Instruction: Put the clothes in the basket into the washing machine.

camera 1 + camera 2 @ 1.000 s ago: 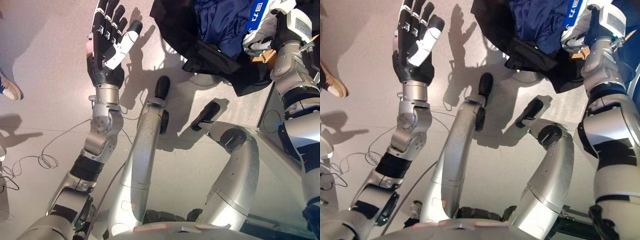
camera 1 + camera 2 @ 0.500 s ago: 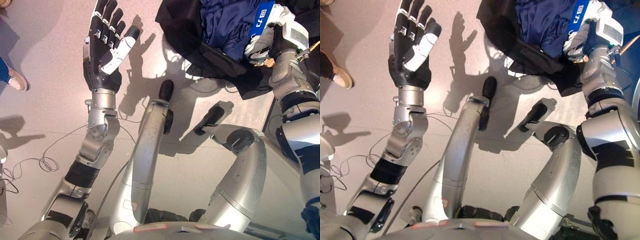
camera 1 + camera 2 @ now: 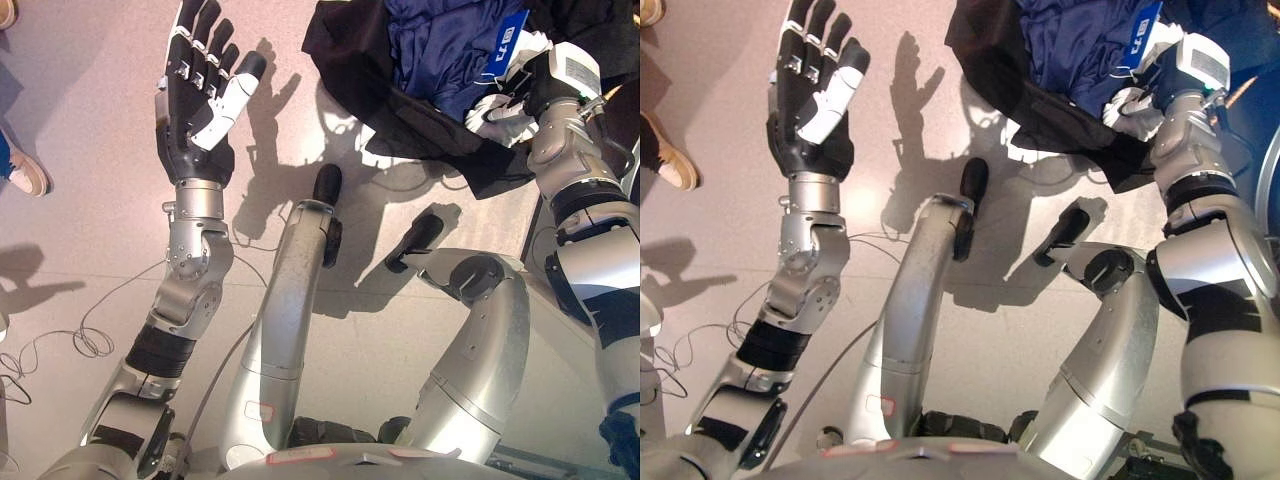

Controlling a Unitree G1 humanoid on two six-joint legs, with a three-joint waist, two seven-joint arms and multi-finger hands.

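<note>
Pale grey floor (image 3: 100,230) fills most of both views, smooth and slightly glossy. At the top right lies a heap of clothes (image 3: 430,90): a black garment (image 3: 350,60) spreads widest, reaching out onto the floor, and a dark blue garment (image 3: 440,45) is bunched on top of it. A bright blue label (image 3: 502,42) with white characters sits on the blue cloth near the right hand; the characters show, but they are too small and skewed to read with any certainty. No basket wall or rim can be made out under the heap.

The right hand (image 3: 520,95) is down on the right side of the pile, its black-tipped fingers (image 3: 1127,108) curled into a white cloth beside the blue garment, gripping the cloth.

The left hand (image 3: 197,105) is raised over bare floor at the upper left, well apart from the clothes, palm turned toward the camera, fingers straight and spread, thumb out to the side, holding nothing.

At the far left edge a person's shoe (image 3: 25,175) shows on the floor, with part of another shoe (image 3: 8,12) at the top left corner.
</note>
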